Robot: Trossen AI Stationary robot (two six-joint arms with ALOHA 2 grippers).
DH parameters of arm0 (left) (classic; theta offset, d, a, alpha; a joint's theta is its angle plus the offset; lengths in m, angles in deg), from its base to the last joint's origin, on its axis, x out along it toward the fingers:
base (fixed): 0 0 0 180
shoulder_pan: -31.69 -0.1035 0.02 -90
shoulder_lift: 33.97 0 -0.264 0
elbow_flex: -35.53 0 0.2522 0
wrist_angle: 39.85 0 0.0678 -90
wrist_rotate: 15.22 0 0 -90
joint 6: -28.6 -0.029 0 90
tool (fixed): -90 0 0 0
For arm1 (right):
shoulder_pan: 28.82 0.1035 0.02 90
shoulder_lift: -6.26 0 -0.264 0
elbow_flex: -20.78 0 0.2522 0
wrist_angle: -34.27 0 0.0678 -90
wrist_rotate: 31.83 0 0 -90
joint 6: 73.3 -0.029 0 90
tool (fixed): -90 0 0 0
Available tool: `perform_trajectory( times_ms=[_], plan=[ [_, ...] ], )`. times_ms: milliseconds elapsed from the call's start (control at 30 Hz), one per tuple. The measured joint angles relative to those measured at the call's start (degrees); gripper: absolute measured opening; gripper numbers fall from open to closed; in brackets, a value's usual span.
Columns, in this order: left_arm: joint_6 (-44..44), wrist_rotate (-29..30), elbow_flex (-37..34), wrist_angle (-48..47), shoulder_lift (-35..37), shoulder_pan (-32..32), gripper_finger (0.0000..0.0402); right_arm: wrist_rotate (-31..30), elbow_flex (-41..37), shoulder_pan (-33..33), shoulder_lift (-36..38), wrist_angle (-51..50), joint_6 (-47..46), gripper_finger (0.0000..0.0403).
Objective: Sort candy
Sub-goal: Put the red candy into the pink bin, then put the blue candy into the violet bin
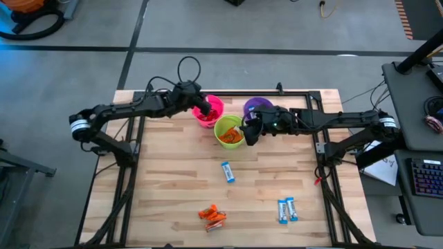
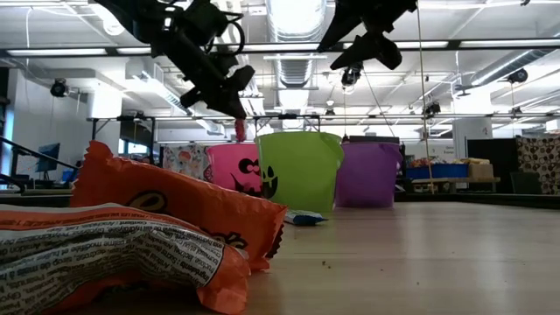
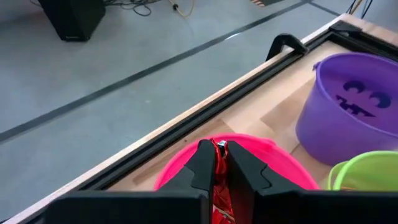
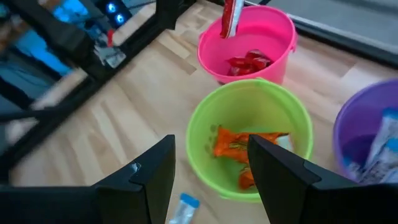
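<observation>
- While I hold a shiny red candy (image 4: 232, 17) pinched upright in the left pincer (image 3: 220, 163) above the pink cup (image 1: 210, 111), my job is to release it squarely over the opening, well inside the rim.
- More red candies (image 4: 249, 62) lie in that cup; crinkly orange ones (image 4: 239, 144) fill the green cup (image 1: 229, 131) beside it; blue-and-white wrappers show in the purple cup (image 1: 257, 106).
- Unsorted candies remain on the pale wooden table (image 1: 166, 187): one blue-and-white piece (image 1: 228, 172) mid-table, a blue-and-white pair (image 1: 286, 209) and an orange pair (image 1: 212, 216) nearer the front edge.
- My right pincer (image 4: 208, 171) hovers spread and empty over the green cup.
- All three cups are smooth, round plastic, with jack-o'-lantern faces.
</observation>
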Motion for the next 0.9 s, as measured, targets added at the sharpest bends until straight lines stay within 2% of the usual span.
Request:
perform_trajectory(
  times_ms=[100, 300, 900],
  plan=[
    [0.07, -0.26, 0.02, 0.29, -0.02, 0.00, 0.0006, 1.56, 0.00, 0.02, 0.78, 0.04, -2.96, 0.0192],
    [-3.22, 1.14, 0.02, -0.67, -1.21, -0.17, 0.0017, 0.76, 0.00, 0.07, 1.06, -1.69, -1.56, 0.0192],
    [-1.01, 1.25, 0.02, -0.65, -2.93, -0.33, 0.0073, 1.23, 0.00, 0.04, 1.20, -1.58, -4.24, 0.0192]
  ],
)
